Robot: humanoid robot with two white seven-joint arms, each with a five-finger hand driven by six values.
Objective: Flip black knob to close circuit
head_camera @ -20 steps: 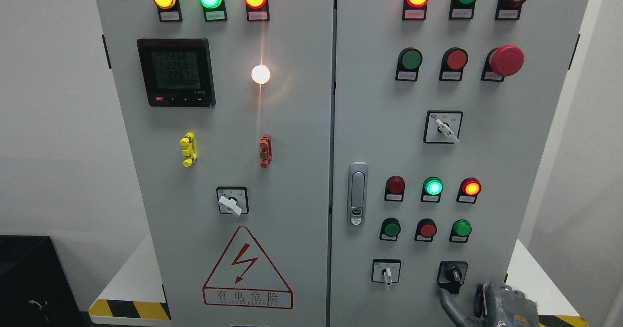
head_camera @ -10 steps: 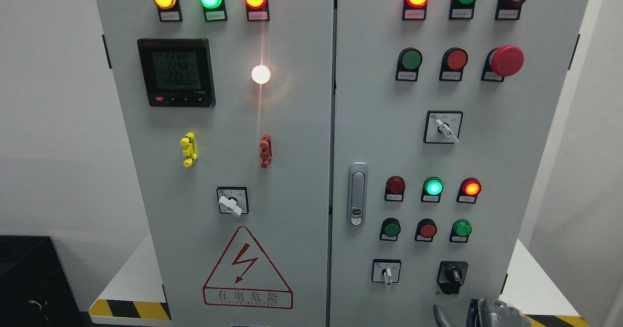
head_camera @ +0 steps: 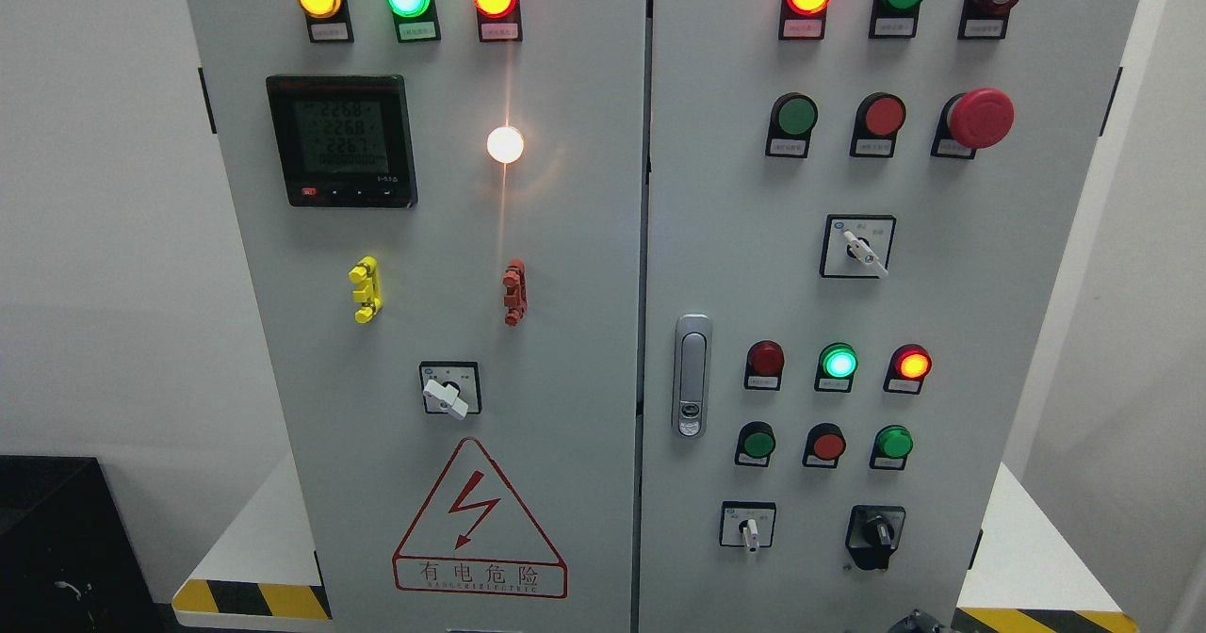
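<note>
Only a sliver of my right hand (head_camera: 916, 624) shows at the bottom edge below the black knob (head_camera: 876, 531), touching nothing; I cannot tell its fingers' spread.

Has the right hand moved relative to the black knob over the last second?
Yes. The right hand has dropped down and away from the black knob; only a sliver shows at the bottom edge, whereas earlier it reached just below the knob.

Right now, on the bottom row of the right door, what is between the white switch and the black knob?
Nothing: in the head view the grey panel between the white switch and black knob is bare.
</note>
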